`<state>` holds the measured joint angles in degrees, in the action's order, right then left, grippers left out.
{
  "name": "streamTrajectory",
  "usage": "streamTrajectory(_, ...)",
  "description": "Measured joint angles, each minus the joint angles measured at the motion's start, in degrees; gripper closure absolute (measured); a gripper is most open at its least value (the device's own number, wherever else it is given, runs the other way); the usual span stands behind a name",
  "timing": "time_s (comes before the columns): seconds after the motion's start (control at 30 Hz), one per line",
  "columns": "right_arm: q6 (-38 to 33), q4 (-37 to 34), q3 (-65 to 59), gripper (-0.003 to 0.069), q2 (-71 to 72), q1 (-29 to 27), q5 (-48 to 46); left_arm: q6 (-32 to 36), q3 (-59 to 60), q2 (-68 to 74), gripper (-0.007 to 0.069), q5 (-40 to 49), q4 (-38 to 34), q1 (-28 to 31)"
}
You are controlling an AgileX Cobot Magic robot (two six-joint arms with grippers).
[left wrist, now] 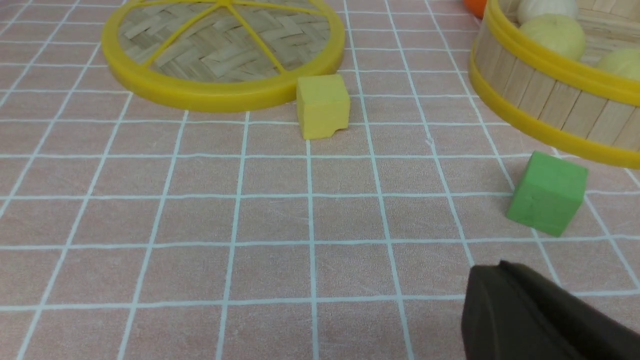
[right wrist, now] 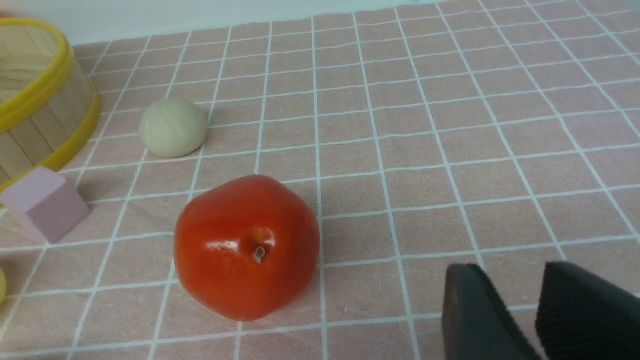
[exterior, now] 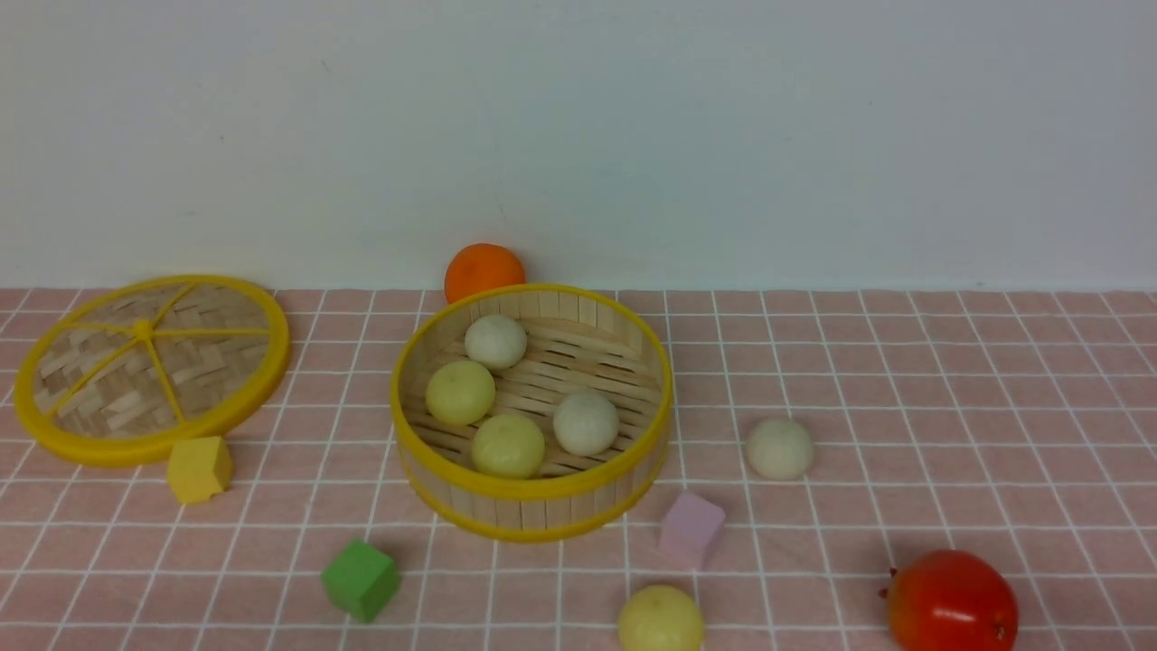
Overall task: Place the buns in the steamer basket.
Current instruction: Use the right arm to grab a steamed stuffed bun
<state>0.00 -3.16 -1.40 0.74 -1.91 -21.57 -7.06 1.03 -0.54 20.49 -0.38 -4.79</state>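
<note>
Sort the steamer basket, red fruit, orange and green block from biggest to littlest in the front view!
1. steamer basket
2. red fruit
3. orange and green block: look alike; the block is nearer, the orange partly hidden, so unranked.

The round bamboo-slat steamer basket with yellow rims stood upright at the frame's centre. Four smooth round buns lay inside: a rear off-white bun, a left pale yellow bun, a front pale yellow bun and a right off-white bun. Outside, a third off-white bun sat right of centre, and a third pale yellow bun lay at the bottom edge.
</note>
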Motion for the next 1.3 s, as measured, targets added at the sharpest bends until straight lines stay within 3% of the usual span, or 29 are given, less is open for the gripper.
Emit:
streamTrajectory(0.27,3.76,-8.83,-0.19,0.0419,0.0,0.0,21.57,0.0,0.0,0.0,0.0603,0.0,0.0,0.0)
streamTrajectory(0.43,4.89,-10.7,-0.19,0.0419,0.0,0.0,30.21,0.0,0.0,0.0,0.0601,0.0,0.0,0.0)
streamTrajectory(0.57,8.68,-11.42,5.09,0.0419,-0.55,0.0,24.84,0.0,0.0,0.0,0.0601,0.0,0.0,0.0)
streamTrajectory(0.8,9.89,-9.85,31.12,0.0419,-17.83,0.0,2.34,0.0,0.0,0.0,0.0593,0.0,0.0,0.0)
streamTrajectory(0.87,7.34,-9.62,38.82,0.0419,-25.26,0.0,-4.85,0.0,0.0,0.0,0.059,0.0,0.0,0.0)
streamTrajectory(1.07,-2.03,-10.4,45.48,0.0419,-42.47,0.0,-7.19,0.0,0.0,0.0,0.0583,0.0,0.0,0.0)
streamTrajectory(1.17,-7.28,-14.71,45.54,0.0419,-51.22,0.41,-5.37,0.0,0.0,0.0,0.0582,0.0,0.0,0.0)
streamTrajectory(1.3,-17.9,-23.49,46.26,0.0419,-62.08,5.18,-3.91,0.0,0.0,0.0,0.0578,0.0,0.0,0.0)
